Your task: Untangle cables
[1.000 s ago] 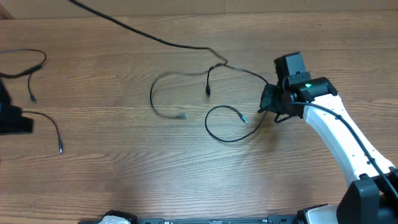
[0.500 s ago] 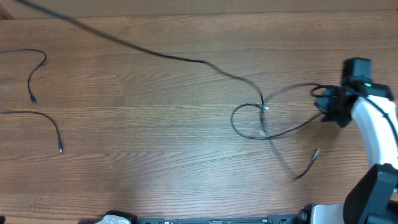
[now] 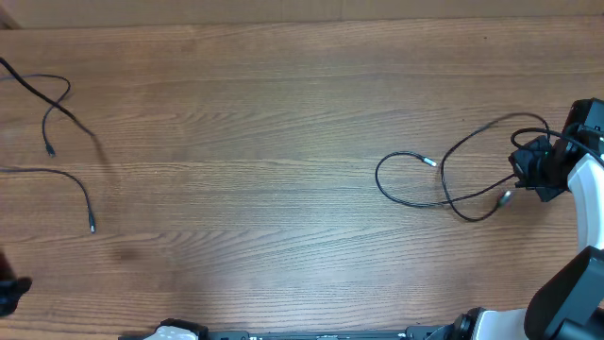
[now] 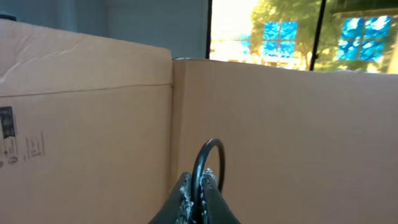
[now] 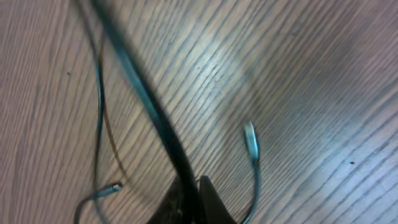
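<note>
Pinching one black cable [image 5: 134, 78] in the closed right gripper [image 3: 536, 172] at the right edge, trailing two loose loops [image 3: 378, 178] leftward across the table [image 3: 245, 142], one crossing the other. Clamping an arch [image 4: 211, 141] of a second cable in the closed left gripper [image 4: 198, 198], raised before a cardboard wall [image 4: 280, 137]. Leaving two more cords [image 3: 87, 200] at the left edge, well apart from the loops. Likely handling as light, limp and smooth-jacketed, sliding and springing rather than holding shape; gripping best on the jacket just behind the silvery plug tips [image 5: 250, 140], away from any crossing. Contrasting thin, round, matte cord with grained brown wood.
</note>
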You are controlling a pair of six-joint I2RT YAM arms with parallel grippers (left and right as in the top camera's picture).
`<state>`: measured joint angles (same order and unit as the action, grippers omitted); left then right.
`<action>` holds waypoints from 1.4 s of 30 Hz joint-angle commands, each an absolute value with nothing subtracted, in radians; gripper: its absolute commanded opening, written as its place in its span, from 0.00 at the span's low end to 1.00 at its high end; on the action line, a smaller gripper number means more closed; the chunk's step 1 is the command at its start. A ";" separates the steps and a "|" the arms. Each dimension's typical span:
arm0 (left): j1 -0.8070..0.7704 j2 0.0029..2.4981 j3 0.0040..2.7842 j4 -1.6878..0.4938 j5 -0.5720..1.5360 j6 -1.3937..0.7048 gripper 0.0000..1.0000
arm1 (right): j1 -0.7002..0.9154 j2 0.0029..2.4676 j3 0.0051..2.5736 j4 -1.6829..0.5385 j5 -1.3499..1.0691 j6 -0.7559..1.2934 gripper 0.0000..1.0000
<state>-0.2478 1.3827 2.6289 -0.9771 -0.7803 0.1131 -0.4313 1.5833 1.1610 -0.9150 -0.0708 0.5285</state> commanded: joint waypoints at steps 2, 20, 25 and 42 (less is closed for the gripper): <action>-0.230 1.406 2.587 -0.944 -0.826 0.188 0.04 | -0.413 1.586 1.155 -0.909 -0.107 0.495 0.04; 0.200 1.563 2.336 -1.059 -0.312 -0.043 0.04 | -0.386 1.586 1.155 -0.906 -0.118 0.466 0.04; 0.271 1.661 2.320 -1.146 -0.279 -0.113 0.04 | -0.386 1.586 1.155 -0.906 -0.118 0.463 0.04; 0.438 1.852 2.320 -1.368 -0.278 -0.458 0.04 | -0.386 1.586 1.155 -0.905 -0.118 0.462 0.04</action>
